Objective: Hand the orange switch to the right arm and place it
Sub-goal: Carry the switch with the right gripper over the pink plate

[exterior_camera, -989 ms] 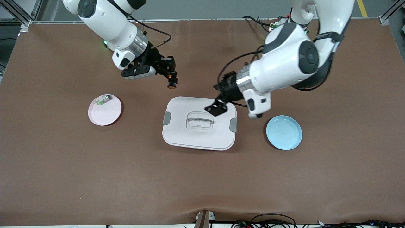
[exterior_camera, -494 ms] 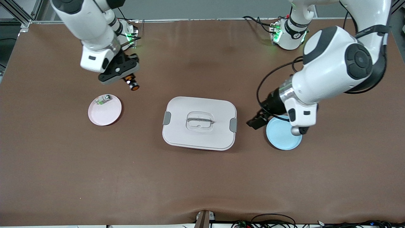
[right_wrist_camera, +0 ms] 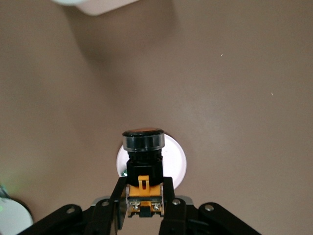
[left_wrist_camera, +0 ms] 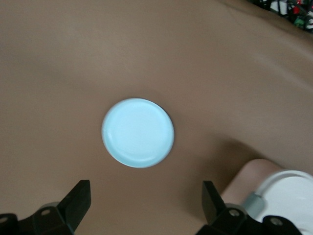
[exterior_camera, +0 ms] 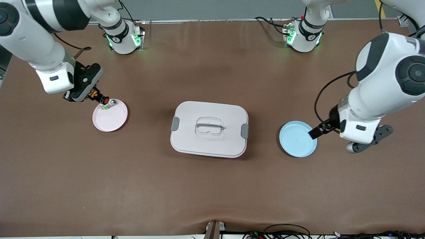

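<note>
Table (exterior_camera: 212,186) — brown mat, both arm bases along its edge farthest from the front camera. White lidded box (exterior_camera: 209,128) sits mid-table, between the two plates.

Right arm (exterior_camera: 40,36) reaches out at its own end of the table. Left arm (exterior_camera: 382,83) is still moving toward its end.

Blue plate (exterior_camera: 297,138) lies toward the left arm's end, nothing on it. Pink plate (exterior_camera: 110,115) lies toward the right arm's end; a small green-and-white part (exterior_camera: 107,105) rests on it close to the rim farthest from the front camera.

Left pincer (left_wrist_camera: 144,203) hangs over the table just beside the blue plate, jaws spread wide, holding nothing.

Right pincer (right_wrist_camera: 143,196) is clamped on the orange switch (exterior_camera: 100,98), carried in the air over the pink plate's rim, close to the green-and-white part.

Key relation — in the right wrist view the switch's long axis runs straight out from between the jaws, round cap leading, and the pink plate lies directly under that cap. Judgement: transfer looks done; what remains is a long lowering onto the bare part of the plate, nearer the front camera than the part already there, to avoid knocking it.
</note>
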`<state>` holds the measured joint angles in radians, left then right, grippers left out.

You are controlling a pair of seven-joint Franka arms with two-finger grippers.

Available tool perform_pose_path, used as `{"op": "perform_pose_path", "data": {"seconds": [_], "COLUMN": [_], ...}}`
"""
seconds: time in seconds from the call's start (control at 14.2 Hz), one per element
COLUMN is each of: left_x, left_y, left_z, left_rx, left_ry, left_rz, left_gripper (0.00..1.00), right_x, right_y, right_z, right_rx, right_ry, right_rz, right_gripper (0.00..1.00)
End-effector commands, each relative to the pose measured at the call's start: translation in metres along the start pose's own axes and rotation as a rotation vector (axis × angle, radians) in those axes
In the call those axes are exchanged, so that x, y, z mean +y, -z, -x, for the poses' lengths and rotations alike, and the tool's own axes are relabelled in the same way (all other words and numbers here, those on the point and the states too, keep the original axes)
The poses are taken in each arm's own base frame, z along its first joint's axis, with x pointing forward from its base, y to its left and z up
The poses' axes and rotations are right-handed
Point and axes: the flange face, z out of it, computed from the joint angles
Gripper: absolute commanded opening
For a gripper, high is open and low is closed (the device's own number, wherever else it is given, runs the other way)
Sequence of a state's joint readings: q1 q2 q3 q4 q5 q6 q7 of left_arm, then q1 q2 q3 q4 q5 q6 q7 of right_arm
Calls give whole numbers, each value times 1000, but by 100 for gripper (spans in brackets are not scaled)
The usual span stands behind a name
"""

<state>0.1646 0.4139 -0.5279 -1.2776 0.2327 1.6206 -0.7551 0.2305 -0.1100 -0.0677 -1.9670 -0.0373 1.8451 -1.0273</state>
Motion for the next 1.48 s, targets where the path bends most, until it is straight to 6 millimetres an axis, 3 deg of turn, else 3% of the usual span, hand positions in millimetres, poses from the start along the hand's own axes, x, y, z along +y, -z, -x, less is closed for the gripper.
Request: {"op": "perform_pose_path", "data": {"seconds": [0.0,0.14,0.35,0.64,0.78,1.06,1.41], "left_x": [-34,-59,-79,-120,-140,-141,-139], "left_y": [22,53,71,82,82,85,91], "left_z": [-6,-5,13,37,48,60,61], "left_rx": [32,71,45,29,16,15,25], "left_ry": [-117,-163,-170,-282,-368,-368,-381], "left_rz": [-42,-32,-52,-42,-44,-51,-38], "left_gripper": [100,100,100,100,100,100,100], "right_x": [3,5,-2,-12,-6,12,12], "right_y": [-39,-75,-122,-163,-184,-240,-272], "right_z": [40,63,81,83,81,101,102], "right_rx": [-9,-4,5,15,19,12,11], "right_ry": [155,191,219,228,276,305,305], "right_rz": [18,22,40,63,83,70,59], "right_gripper": [0,0,0,0,0,0,0]}}
